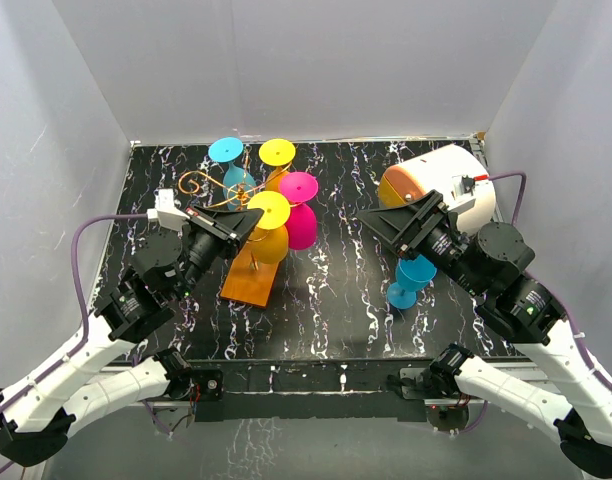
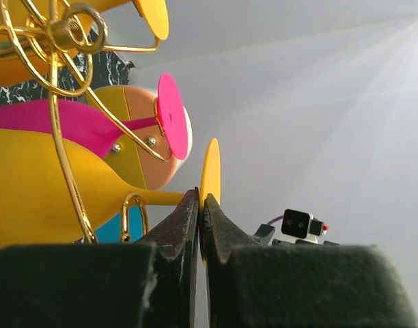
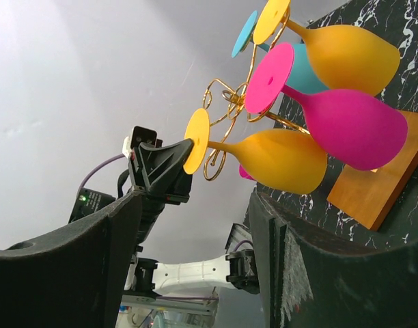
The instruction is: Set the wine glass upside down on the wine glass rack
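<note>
Left gripper (image 2: 200,199): lower left of the top view; jaws pressed together, tips at the rim of a yellow foot disc. They pinch it.
Right gripper (image 3: 195,205): right of centre; jaws spread wide, nothing between them.
Blue wine glass (image 1: 414,272): foot down on the table, just below the right gripper in the top view.
Wine glass rack (image 1: 248,278): left of centre; gold scrolled wire on a flat orange base.
Yellow wine glass (image 1: 269,240): hangs bowl down on the rack's near arm, foot uppermost.
Pink glass (image 1: 301,225): hangs inverted just right of it.
Rear glasses: one yellow (image 1: 277,152), one blue (image 1: 226,150), both inverted.
Drum (image 1: 446,180): white with an orange end, upper right.
Table (image 1: 336,300): black, white-veined marble pattern.
Walls (image 1: 306,60): plain pale grey on three sides.
</note>
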Available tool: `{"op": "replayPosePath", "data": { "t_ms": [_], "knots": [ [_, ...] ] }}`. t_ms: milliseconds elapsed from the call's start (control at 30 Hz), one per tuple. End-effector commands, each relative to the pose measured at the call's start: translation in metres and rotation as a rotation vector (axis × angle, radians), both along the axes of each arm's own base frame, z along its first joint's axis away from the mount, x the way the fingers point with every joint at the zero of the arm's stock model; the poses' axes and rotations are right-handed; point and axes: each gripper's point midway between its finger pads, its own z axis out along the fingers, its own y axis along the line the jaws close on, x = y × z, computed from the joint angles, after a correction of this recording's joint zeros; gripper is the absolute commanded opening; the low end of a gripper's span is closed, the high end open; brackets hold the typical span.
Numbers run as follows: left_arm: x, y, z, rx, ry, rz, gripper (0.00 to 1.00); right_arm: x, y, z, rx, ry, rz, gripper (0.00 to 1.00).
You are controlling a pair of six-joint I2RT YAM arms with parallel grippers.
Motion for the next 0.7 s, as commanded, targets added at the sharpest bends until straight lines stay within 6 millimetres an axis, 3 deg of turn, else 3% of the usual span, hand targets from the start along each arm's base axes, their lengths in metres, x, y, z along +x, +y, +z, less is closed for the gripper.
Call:
{"op": "replayPosePath", "data": {
  "t_ms": [0,400,667],
  "knots": [
    [0.007,0.011,0.008,-0.026,-0.020,0.072,0.00,-0.003,-0.008,0.021,0.031,-0.051,-0.022,0.62],
    [0.013,0.028,0.001,-0.002,-0.014,0.163,0.00,-0.001,-0.007,0.013,0.024,-0.036,-0.026,0.62],
    [0.004,0.044,0.007,-0.008,-0.026,0.184,0.00,0.002,-0.005,0.008,0.019,-0.026,-0.029,0.62]
  ]
}}
